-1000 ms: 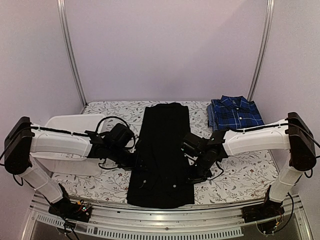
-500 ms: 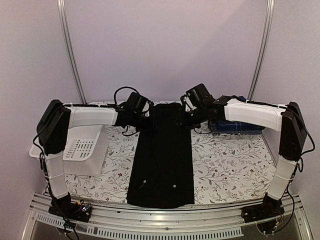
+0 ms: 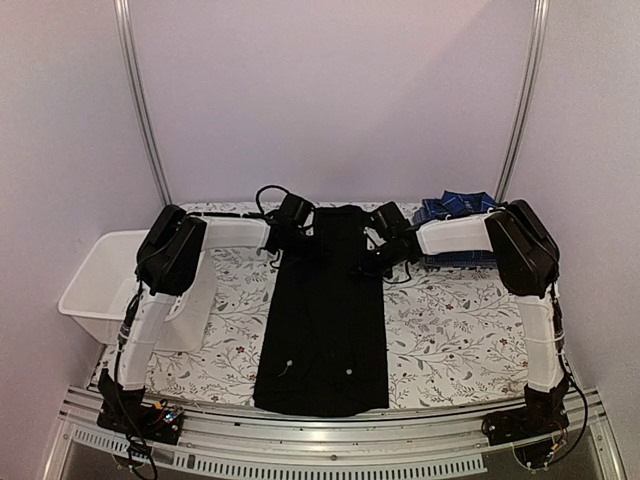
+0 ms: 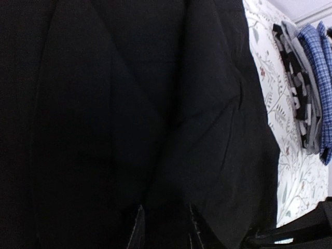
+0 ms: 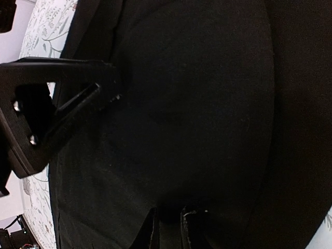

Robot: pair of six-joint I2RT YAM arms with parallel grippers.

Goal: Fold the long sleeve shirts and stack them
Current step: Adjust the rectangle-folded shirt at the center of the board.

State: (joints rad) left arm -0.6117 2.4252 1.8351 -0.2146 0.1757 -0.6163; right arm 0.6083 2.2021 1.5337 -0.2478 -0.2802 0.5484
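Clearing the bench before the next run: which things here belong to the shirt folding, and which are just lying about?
Part of the job:
black shirt
blue plaid shirt

Just lying about:
white basket
flowered tablecloth

**CAMERA ARRANGEMENT**

The top external view is taken from above and behind the near hem of the black shirt (image 3: 322, 310). It is faced forward and downward, and the whole shirt is covered from a distance.

The left wrist view is taken very close over the shirt's far end, from its left side. It is faced across the cloth toward the plaid shirt (image 4: 317, 72) beyond the right edge.

The right wrist view is taken equally close from the right side and is faced toward the shirt's left edge.

The shirt's far end is shared by all three views.
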